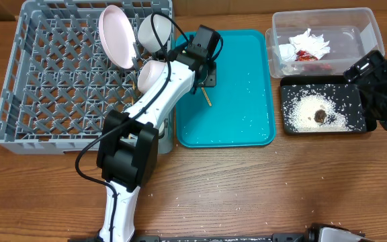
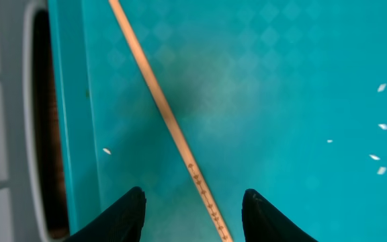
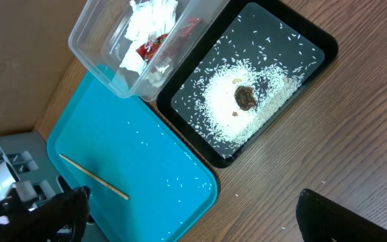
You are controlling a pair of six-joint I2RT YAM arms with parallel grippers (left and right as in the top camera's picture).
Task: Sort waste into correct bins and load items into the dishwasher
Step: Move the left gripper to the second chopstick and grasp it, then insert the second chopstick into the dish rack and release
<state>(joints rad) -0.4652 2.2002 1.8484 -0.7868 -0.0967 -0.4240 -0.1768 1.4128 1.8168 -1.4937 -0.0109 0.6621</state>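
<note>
Napkin (image 1: 309,40) and wrapper (image 1: 309,58) in clear tub (image 1: 358,33), rice (image 1: 306,111) in black tray (image 1: 324,131)

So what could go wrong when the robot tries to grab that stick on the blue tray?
The chopstick is very thin and lies flat on the teal tray, slanting between the fingers of the open left gripper. They might close over it and miss, or flick it sideways. Loose rice grains lie nearby on the tray, and a scrape could scatter them.
</note>
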